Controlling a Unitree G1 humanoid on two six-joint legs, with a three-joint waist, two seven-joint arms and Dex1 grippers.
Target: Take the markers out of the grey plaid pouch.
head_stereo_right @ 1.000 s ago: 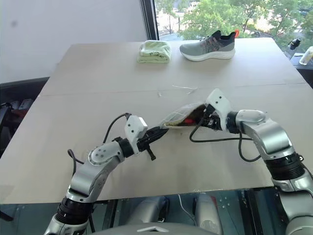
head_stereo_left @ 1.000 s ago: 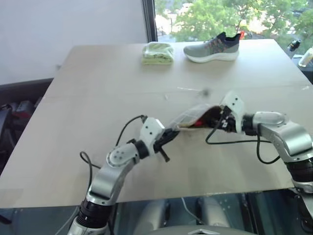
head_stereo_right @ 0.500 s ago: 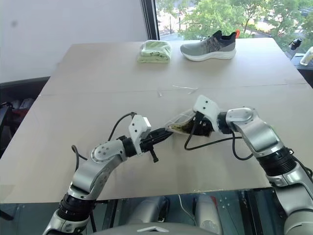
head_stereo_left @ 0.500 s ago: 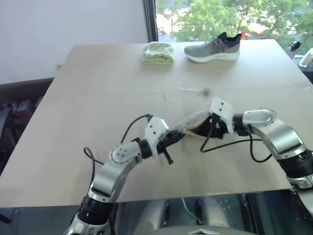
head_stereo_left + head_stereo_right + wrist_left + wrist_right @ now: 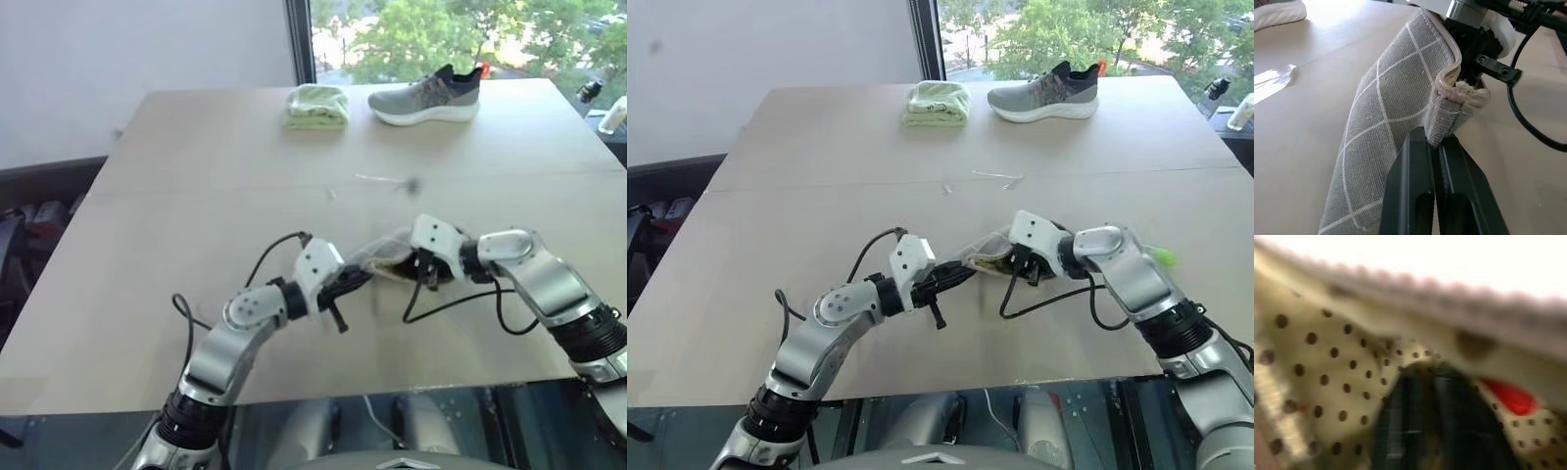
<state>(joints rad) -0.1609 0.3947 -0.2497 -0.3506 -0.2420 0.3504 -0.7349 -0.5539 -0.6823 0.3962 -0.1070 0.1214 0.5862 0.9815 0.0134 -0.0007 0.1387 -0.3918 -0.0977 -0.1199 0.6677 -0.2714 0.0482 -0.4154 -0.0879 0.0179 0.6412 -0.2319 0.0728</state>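
1. The left gripper [image 5: 1436, 147] is pressed together on a corner of the grey plaid pouch [image 5: 1396, 117]; in the left wrist view a fold of the fabric is pinched between the two black fingers [image 5: 1410, 191].
2. The pouch is held up off the table [image 5: 196, 186] between the two grippers, with its tan-edged mouth turned toward the right gripper [image 5: 1024, 264].
3. The right gripper is pushed into the mouth of the pouch; in the right wrist view its dark fingers [image 5: 1440, 426] are seen close together against a pale lining with dark dots.
4. Whether anything is gripped by the right gripper cannot be told from the blurred view.
5. A red patch [image 5: 1511, 396] is seen just beside the right fingers inside the pouch; it may belong to one of the markers, but this cannot be made out.
6. A black cable [image 5: 1058, 299] is looped below the right wrist, over the table.
7. A folded pale green cloth [image 5: 315, 106] is laid at the far edge of the table, well apart from the pouch.
8. A grey shoe [image 5: 426, 95] is set just beside the cloth, on its right.
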